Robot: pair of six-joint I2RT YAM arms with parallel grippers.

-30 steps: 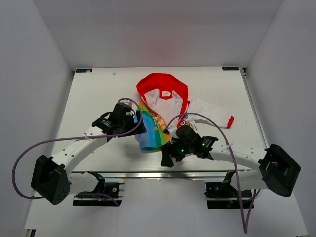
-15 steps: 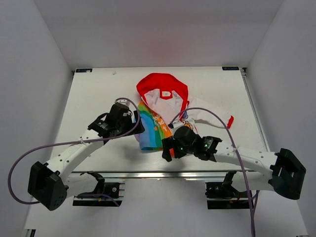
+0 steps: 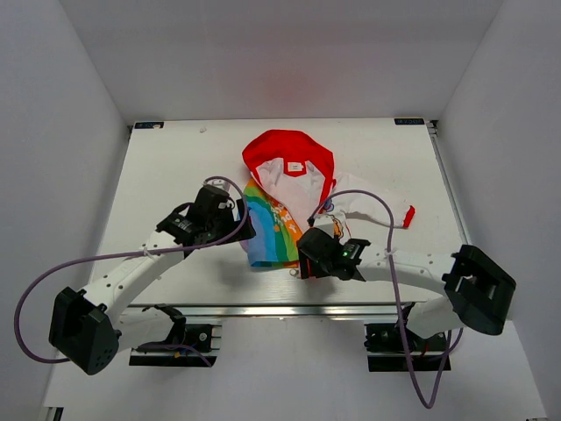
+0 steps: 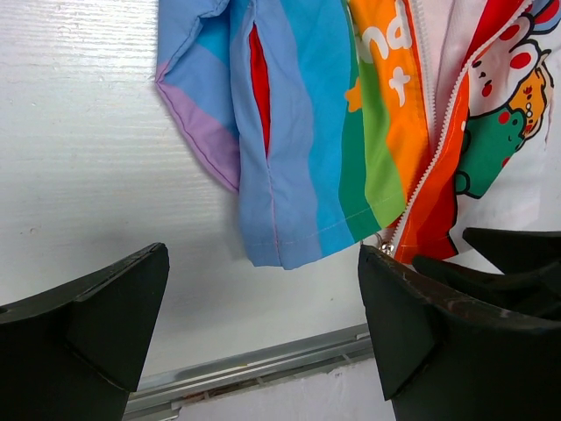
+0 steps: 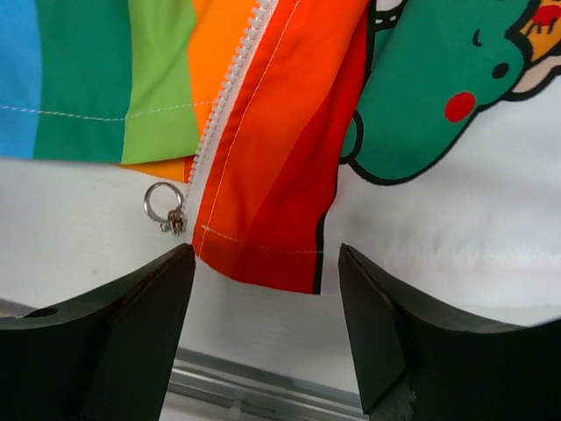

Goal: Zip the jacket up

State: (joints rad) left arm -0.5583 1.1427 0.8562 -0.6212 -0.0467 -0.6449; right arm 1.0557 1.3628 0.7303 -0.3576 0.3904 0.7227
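The right gripper (image 5: 265, 254) and left gripper (image 4: 263, 253) both hang, fingers apart, over the hem of the jacket (image 3: 294, 184) near the table (image 3: 175, 158) front edge. White "nd" marks its smooth orange stripe (image 4: 386, 79); a metal ring (image 5: 164, 207) dangles by the toothed zipper (image 5: 230, 79).

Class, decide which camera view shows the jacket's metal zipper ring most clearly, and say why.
The right wrist view: the zipper ring lies large and unobstructed beside the jacket. The left wrist view shows it tiny; the top external view shows it smaller still.

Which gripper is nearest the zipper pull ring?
Right gripper: open, at the jacket hem beside the pull ring. Left gripper hangs farther off, over the blue stripes.
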